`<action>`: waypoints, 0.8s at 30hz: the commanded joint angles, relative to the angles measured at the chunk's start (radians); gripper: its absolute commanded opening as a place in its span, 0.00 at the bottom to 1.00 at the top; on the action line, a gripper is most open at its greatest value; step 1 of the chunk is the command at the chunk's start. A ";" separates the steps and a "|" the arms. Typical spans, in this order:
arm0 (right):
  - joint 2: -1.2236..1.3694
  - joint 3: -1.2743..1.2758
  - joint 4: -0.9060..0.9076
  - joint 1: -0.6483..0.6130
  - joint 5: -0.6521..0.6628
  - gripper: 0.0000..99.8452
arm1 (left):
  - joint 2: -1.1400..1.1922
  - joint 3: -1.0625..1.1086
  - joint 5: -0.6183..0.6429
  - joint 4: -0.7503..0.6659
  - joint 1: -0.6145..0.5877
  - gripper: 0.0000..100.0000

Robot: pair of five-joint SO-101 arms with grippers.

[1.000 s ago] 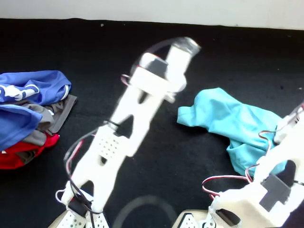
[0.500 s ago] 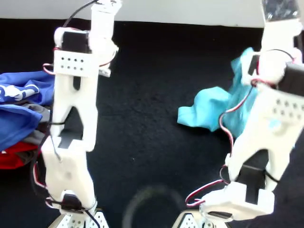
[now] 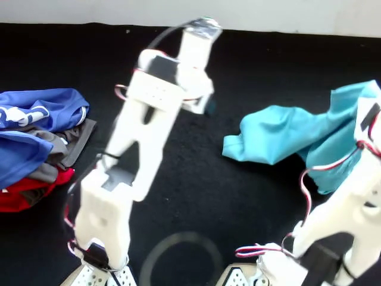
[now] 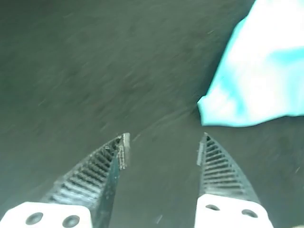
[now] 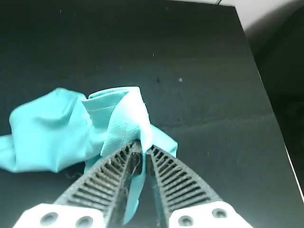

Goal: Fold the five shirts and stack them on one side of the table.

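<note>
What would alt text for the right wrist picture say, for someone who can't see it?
The right tool is shut on a fold of a crumpled teal shirt, with the black table behind it.

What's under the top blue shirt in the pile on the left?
Under the blue shirt: another blue layer, a grey shirt, and a red shirt lowest. Only their edges show; the rest is covered, so whether both blue layers are one shirt is unclear.
</note>
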 commanded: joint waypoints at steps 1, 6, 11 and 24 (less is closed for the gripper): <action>-0.137 0.153 0.005 0.028 0.040 0.01 | 0.073 -0.004 0.025 -0.114 0.096 0.25; -0.286 0.361 0.005 0.056 0.068 0.01 | 0.209 -0.004 0.021 -0.247 0.183 0.25; -0.387 0.522 -0.005 0.117 0.106 0.01 | 0.311 -0.004 0.021 -0.348 0.205 0.25; -0.496 0.851 -0.208 0.194 0.109 0.01 | 0.390 -0.012 0.020 -0.351 0.194 0.03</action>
